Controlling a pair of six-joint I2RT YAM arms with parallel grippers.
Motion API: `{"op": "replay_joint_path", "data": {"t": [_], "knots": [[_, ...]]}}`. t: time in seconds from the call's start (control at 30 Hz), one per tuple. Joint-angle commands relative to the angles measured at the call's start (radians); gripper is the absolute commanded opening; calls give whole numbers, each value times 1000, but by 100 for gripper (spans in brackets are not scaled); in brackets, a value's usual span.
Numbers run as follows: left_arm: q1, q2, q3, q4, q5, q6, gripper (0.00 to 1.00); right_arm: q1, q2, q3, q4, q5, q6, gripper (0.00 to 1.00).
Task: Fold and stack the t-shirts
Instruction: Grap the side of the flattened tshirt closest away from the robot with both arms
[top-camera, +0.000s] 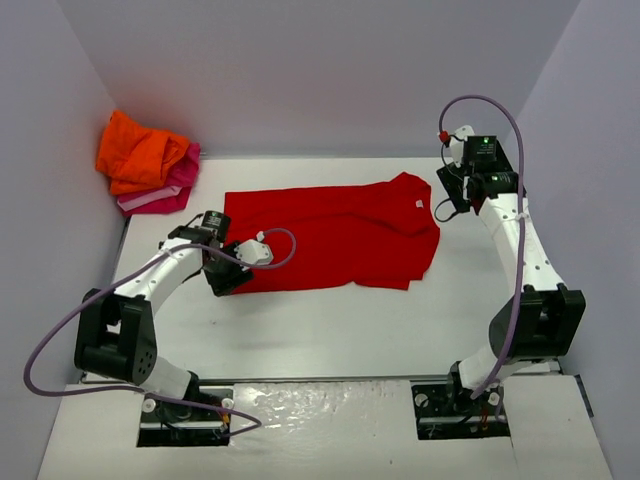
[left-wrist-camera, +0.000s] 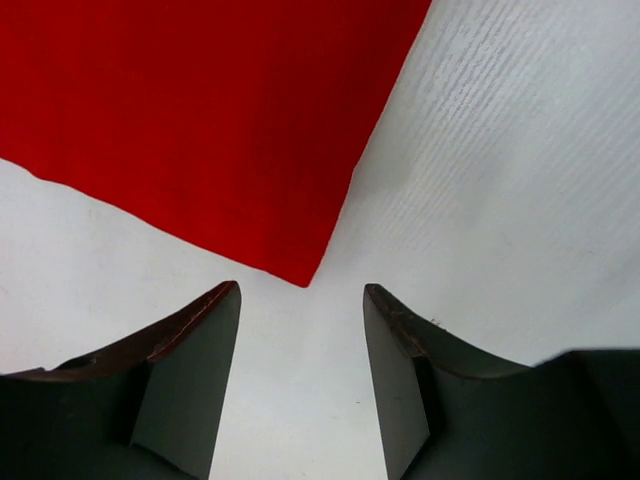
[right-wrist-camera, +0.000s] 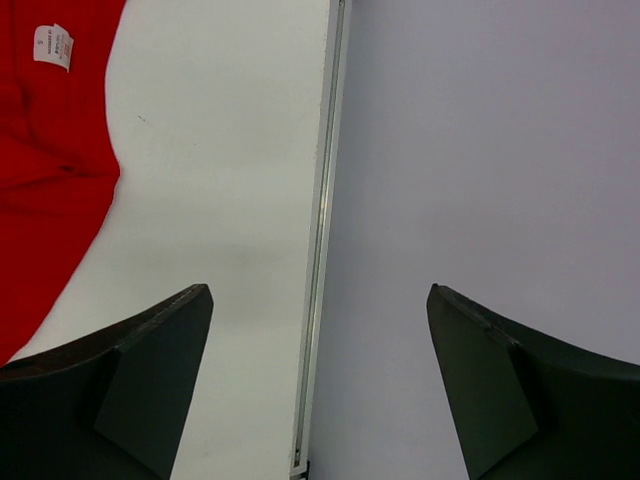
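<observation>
The red t-shirt (top-camera: 335, 235) lies spread flat on the white table, its white neck label (top-camera: 417, 204) at the right end. My left gripper (top-camera: 222, 277) is open and empty, low at the shirt's near-left corner; that red corner (left-wrist-camera: 300, 272) points between the two fingers in the left wrist view. My right gripper (top-camera: 447, 192) is open and empty, up beside the shirt's collar end; its view shows the red cloth (right-wrist-camera: 45, 150) and label (right-wrist-camera: 53, 46) at the left. The orange t-shirt (top-camera: 140, 152) lies folded on the pink one (top-camera: 170, 192) at the back left.
Grey walls enclose the table on the left, back and right. The table's right edge strip (right-wrist-camera: 322, 230) runs between my right fingers, with the wall (right-wrist-camera: 480, 150) just beyond it. The arm bases stand at the near edge.
</observation>
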Motion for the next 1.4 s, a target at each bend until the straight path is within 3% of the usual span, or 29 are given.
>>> {"op": "replay_joint_path", "data": {"t": [0.0,0.3,0.47,0.67,0.8,0.9,1.37], "knots": [[-32,10,-32,77,-48,40,49,-7,-74,-49,49,6,22,85],[-60,114,-55,139,-121,54,48,-5,-119,-109,43,-29,52,85],[-60,171,-44,170,-151,43,26,-5,-147,-120,18,-54,57,82],[-60,199,-47,204,-180,1,0,8,-182,-167,-187,-396,-27,75],[-60,184,-38,205,-169,-44,0,67,-190,-299,-357,-543,-204,71],[-60,188,-20,198,-159,-71,0,164,-196,-394,-380,-505,-211,59],[-73,203,6,203,-159,-129,0,290,-117,-471,-363,-523,-204,56]]}}
